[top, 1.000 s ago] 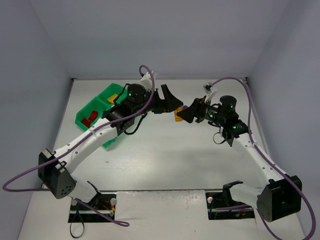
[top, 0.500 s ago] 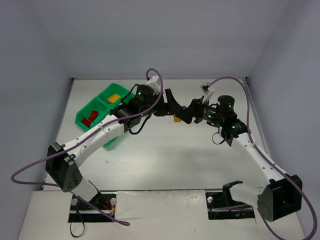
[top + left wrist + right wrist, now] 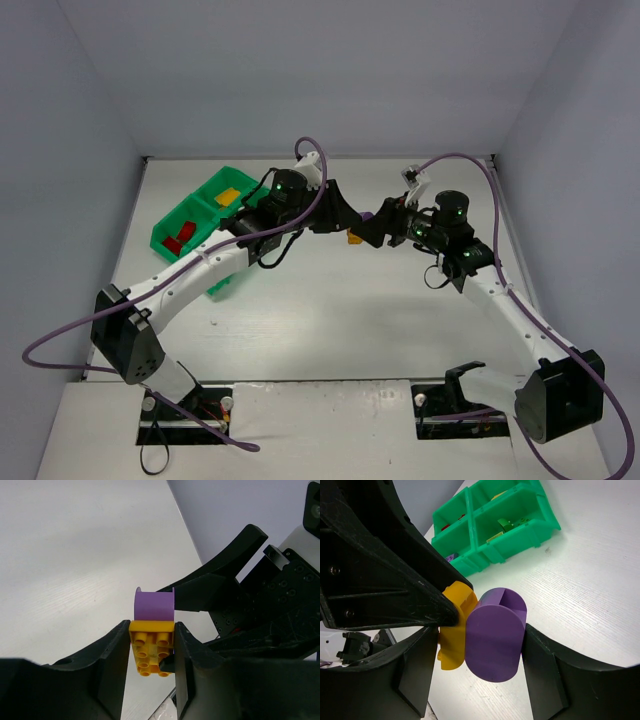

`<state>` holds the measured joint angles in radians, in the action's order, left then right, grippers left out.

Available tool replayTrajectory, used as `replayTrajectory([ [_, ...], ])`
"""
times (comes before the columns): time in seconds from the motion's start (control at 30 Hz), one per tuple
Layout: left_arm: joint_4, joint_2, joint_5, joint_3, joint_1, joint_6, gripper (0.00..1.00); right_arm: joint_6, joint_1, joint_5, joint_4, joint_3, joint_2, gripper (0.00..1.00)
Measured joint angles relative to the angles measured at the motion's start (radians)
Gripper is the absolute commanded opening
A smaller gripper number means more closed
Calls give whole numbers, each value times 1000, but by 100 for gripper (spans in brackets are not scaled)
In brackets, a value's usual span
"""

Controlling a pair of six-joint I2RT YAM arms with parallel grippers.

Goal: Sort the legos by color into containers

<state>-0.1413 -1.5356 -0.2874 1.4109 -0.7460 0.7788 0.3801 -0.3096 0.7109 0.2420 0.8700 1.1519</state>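
A yellow lego [image 3: 151,647] and a rounded purple lego [image 3: 495,632] are stuck together and held in the air over the middle of the table. My right gripper [image 3: 480,635] is shut across the pair, one finger on the yellow lego [image 3: 452,630] and the other on the purple one. My left gripper [image 3: 151,630] comes from the opposite side and is shut on the yellow lego, with the purple lego [image 3: 155,605] just beyond its fingertips. From above, the two grippers meet at the yellow lego [image 3: 354,238]. The green tray of containers [image 3: 172,215] lies at the far left.
The tray [image 3: 540,527] holds lime legos [image 3: 507,524] in one compartment. A red lego [image 3: 180,238] and a yellow lego [image 3: 228,197] lie in two others. The left arm passes over the tray's right side. Grey walls close the table on three sides.
The left arm moved down to the held pair and its jaws closed from wide open onto the yellow lego. The right arm and its grip stayed still.
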Motion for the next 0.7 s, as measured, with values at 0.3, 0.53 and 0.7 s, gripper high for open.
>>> replayTrajectory([
  [0.3,12,0,-10,-5,2,-16,0,-1,-5,0,-1,2,0,78],
  [0.53,57,19,-109,-84,54,-113,0,-19,-6,35,-15,2,8,92],
  [0.7,95,50,-272,-182,174,-224,0,-47,-5,92,-25,18,25,92],
])
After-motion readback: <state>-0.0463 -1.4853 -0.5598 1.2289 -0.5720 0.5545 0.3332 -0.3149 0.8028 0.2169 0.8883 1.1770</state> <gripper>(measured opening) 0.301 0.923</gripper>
